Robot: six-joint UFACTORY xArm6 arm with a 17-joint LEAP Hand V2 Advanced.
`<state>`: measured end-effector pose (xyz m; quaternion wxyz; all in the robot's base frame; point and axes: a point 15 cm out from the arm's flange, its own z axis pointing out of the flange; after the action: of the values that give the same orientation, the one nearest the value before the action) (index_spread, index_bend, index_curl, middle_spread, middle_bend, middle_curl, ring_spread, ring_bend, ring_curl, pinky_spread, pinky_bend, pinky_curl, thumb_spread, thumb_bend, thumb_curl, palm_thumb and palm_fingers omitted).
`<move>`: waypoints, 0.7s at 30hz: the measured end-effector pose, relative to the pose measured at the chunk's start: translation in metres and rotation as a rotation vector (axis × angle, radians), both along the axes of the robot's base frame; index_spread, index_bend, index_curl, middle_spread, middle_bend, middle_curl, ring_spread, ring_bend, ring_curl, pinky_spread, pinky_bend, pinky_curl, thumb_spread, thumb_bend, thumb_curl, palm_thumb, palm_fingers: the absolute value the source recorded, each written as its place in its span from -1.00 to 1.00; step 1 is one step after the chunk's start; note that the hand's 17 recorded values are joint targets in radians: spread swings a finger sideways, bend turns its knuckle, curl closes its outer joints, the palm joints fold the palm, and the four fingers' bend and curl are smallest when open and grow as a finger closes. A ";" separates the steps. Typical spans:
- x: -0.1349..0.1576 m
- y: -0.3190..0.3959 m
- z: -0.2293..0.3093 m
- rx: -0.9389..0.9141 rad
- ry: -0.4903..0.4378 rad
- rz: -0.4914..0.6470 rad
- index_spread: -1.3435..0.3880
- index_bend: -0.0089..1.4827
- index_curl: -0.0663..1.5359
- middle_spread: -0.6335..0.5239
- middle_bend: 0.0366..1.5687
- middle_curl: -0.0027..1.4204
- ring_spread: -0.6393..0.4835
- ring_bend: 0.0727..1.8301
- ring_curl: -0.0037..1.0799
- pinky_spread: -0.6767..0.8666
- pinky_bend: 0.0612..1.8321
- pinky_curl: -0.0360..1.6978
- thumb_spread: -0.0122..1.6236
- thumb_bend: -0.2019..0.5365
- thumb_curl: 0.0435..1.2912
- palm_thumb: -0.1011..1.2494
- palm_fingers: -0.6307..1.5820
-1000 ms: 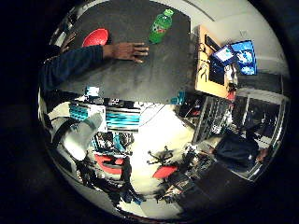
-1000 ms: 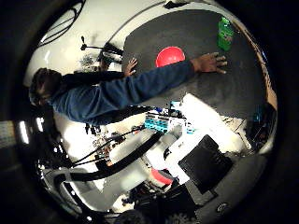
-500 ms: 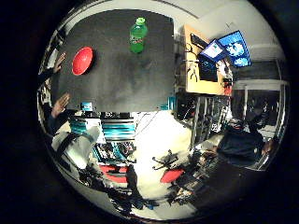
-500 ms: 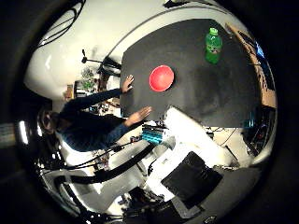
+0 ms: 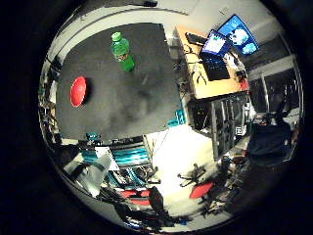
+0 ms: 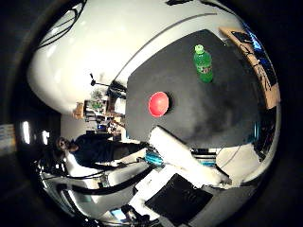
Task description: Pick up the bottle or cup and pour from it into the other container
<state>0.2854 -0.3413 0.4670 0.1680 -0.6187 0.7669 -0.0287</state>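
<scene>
A green bottle [image 5: 121, 51] with a green cap stands upright on the black table [image 5: 137, 93], near its far side. A red bowl [image 5: 78, 91] sits on the same table, well away from the bottle. The right thumb side palm view shows the bottle [image 6: 203, 62] and the bowl [image 6: 158, 103] on the table [image 6: 222, 104] too. Both look small, so my hand is high above the table and far from them.
A wooden desk [image 5: 201, 69] with monitors [image 5: 235, 29] stands beside the table. Chairs and equipment [image 5: 147, 191] crowd the floor below the table's near edge. A white part of the arm [image 6: 180, 156] reaches in past the table's edge.
The person's arm that lay on the table by the bowl has drawn back off it. Both views have swung round, so the camera has moved. Bottle and bowl stay put.
</scene>
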 end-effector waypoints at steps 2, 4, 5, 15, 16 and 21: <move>0.003 -0.011 -0.009 0.019 -0.015 -0.020 0.17 -0.81 -0.62 0.08 -0.73 -0.50 0.41 -0.64 -0.50 0.48 -0.22 -0.92 0.33 -0.53 -0.65 -0.22 -0.22; 0.007 -0.018 -0.016 0.049 -0.039 -0.032 0.18 -0.81 -0.63 0.10 -0.71 -0.50 0.43 -0.61 -0.49 0.48 -0.17 -0.93 0.32 -0.53 -0.65 -0.24 -0.24; 0.010 -0.021 -0.020 0.068 -0.053 -0.037 0.18 -0.81 -0.63 0.11 -0.71 -0.50 0.42 -0.60 -0.49 0.48 -0.16 -0.93 0.32 -0.52 -0.65 -0.24 -0.24; 0.030 -0.054 -0.073 0.297 -0.189 -0.093 0.21 -0.79 -0.62 0.12 -0.65 -0.50 0.39 -0.50 -0.51 0.50 0.02 -0.96 0.27 -0.52 -0.60 -0.16 -0.24; 0.030 -0.055 -0.078 0.306 -0.185 -0.094 0.21 -0.79 -0.61 0.12 -0.65 -0.50 0.40 -0.49 -0.51 0.50 0.03 -0.96 0.26 -0.53 -0.60 -0.17 -0.25; 0.034 -0.062 -0.105 0.366 -0.186 -0.096 0.23 -0.79 -0.60 0.16 -0.65 -0.51 0.43 -0.49 -0.53 0.49 0.07 -0.96 0.22 -0.55 -0.61 -0.24 -0.31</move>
<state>0.3196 -0.4034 0.3618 0.3458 -0.5353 0.7692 0.0460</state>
